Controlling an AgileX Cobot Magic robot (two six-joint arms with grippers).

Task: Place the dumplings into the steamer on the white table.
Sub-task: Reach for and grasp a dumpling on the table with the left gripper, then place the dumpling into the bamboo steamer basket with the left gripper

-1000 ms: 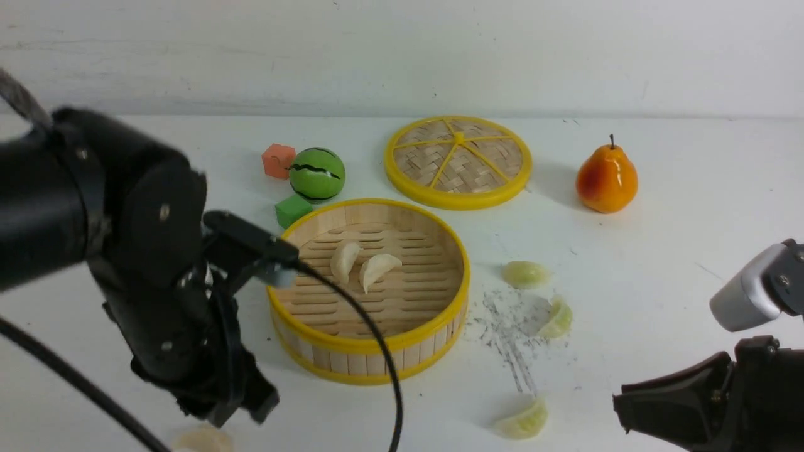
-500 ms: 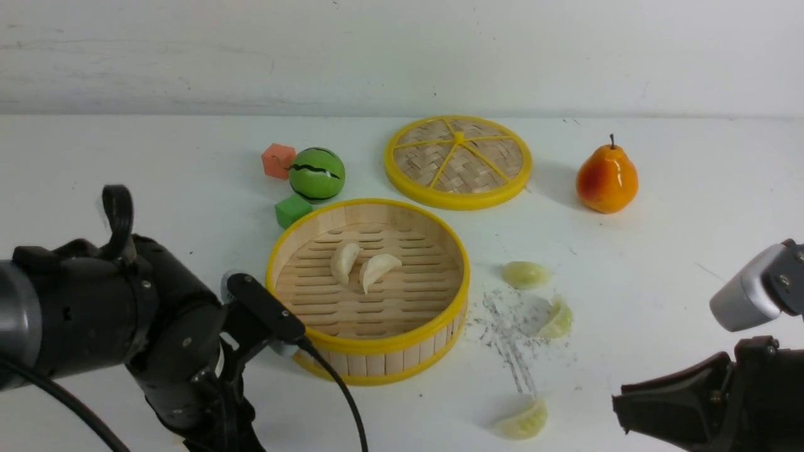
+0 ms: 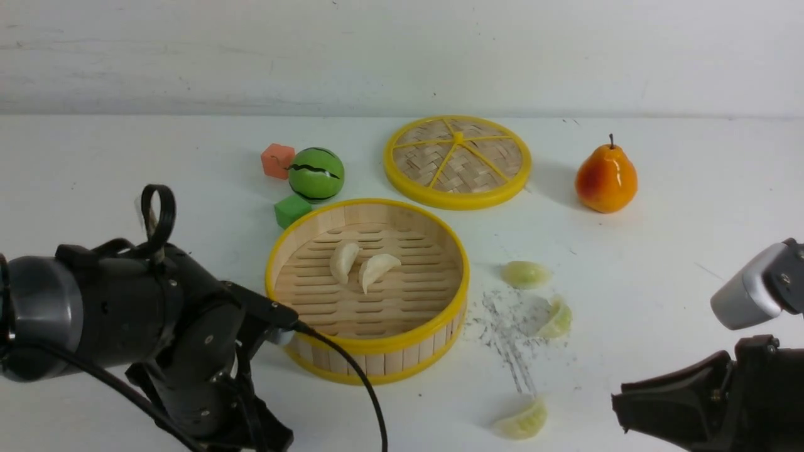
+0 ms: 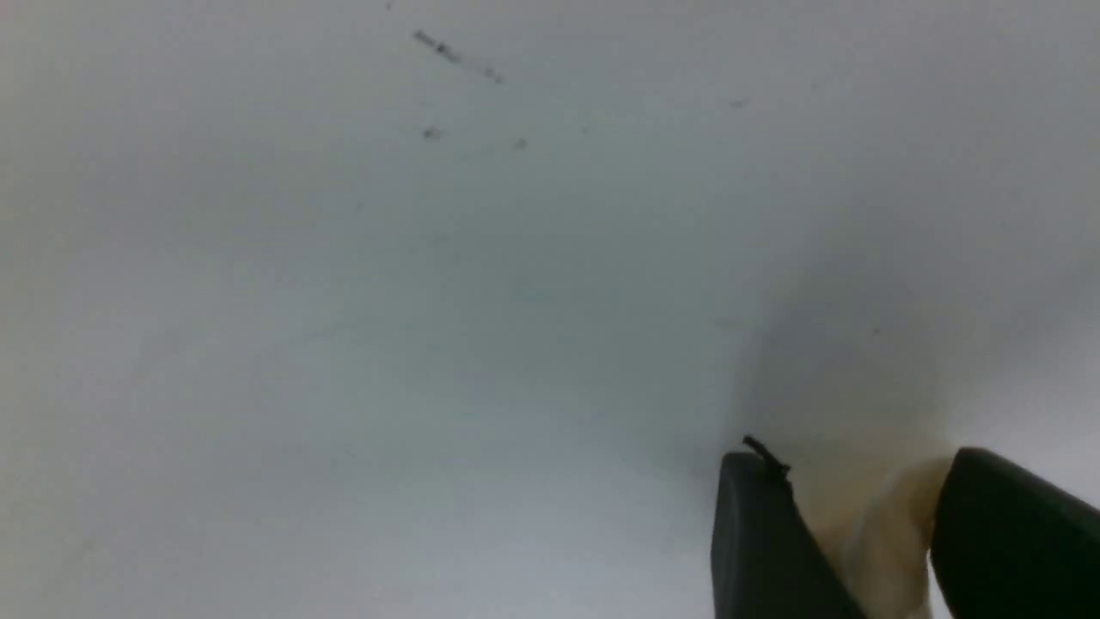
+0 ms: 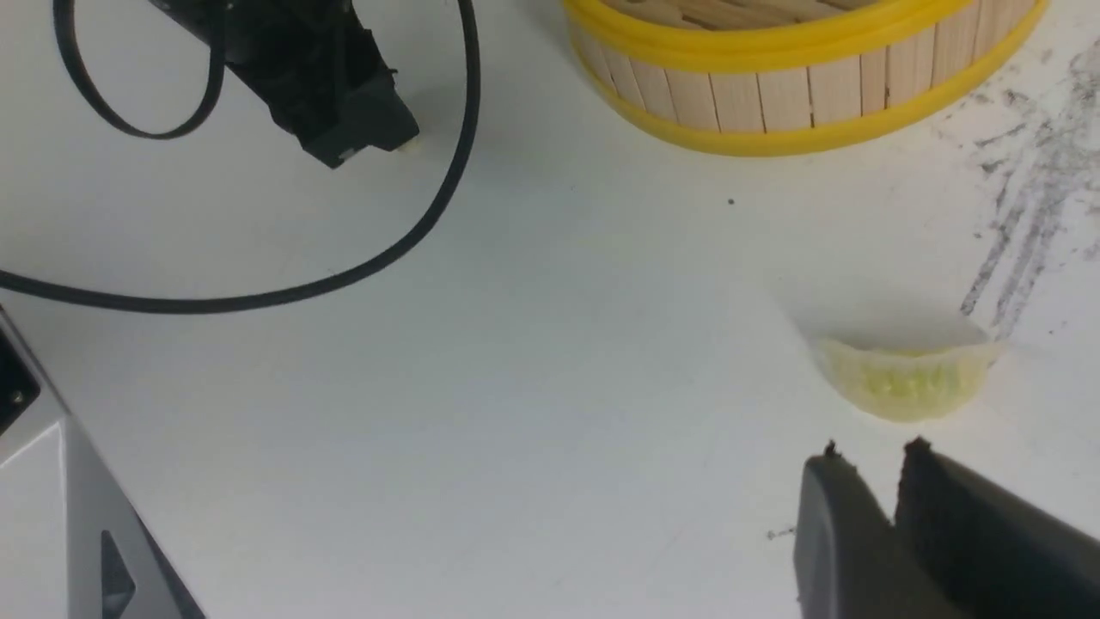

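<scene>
Our left gripper (image 4: 859,464) is low over the table (image 4: 430,344) beside the steamer (image 3: 367,344), pinching a cream dumpling (image 4: 885,533) so we can lift it in with the two dumplings (image 3: 344,260) already there. Our right gripper (image 5: 872,456), pressed nearly together and empty, hovers well above the table, the nearest green dumpling (image 5: 898,383) likely its next pick.

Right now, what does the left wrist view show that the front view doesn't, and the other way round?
Only the left wrist view shows the left gripper at its tips: two dark fingers with a cream dumpling between them. Whether it is clamped is unclear. Only the front view shows the steamer holding two cream dumplings, three green dumplings lying on the table, the lid and the pear. Both show the white table.
</scene>
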